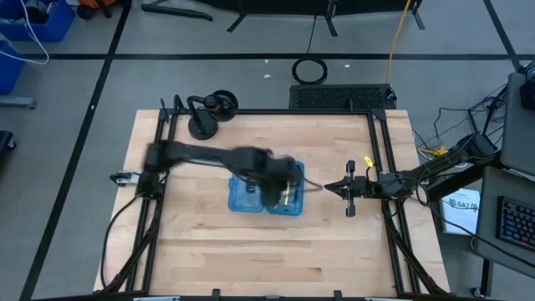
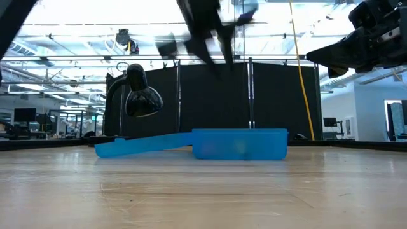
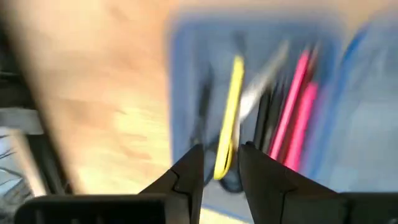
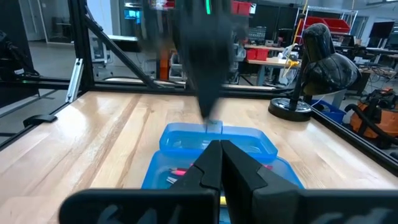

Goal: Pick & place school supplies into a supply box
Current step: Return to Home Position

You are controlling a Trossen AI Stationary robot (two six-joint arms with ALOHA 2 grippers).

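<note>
The supply box [image 1: 247, 201] lies open at the table's middle, a blue tray [image 2: 238, 144] with its flat lid half [image 2: 140, 145] beside it. In the left wrist view the box [image 3: 186, 74] holds a yellow pencil [image 3: 231, 106], pink pens [image 3: 300, 102] and black pens [image 3: 266, 121]; blur hides any scissors. My left gripper [image 3: 221, 152] hangs open above the box [image 1: 282, 186], well clear of it in the low view [image 2: 213, 44], its fingers on either side of the pencil's end without touching it. My right gripper [image 4: 221, 148] is shut and empty, waiting right of the box [image 1: 328, 187].
A black desk lamp [image 1: 205, 124] stands near the table's far left corner, its shade [image 2: 137, 95] showing behind the box. Black frame rails [image 1: 380, 159] run along the table's sides. Bare wood [image 1: 251, 251] lies between the box and the near edge.
</note>
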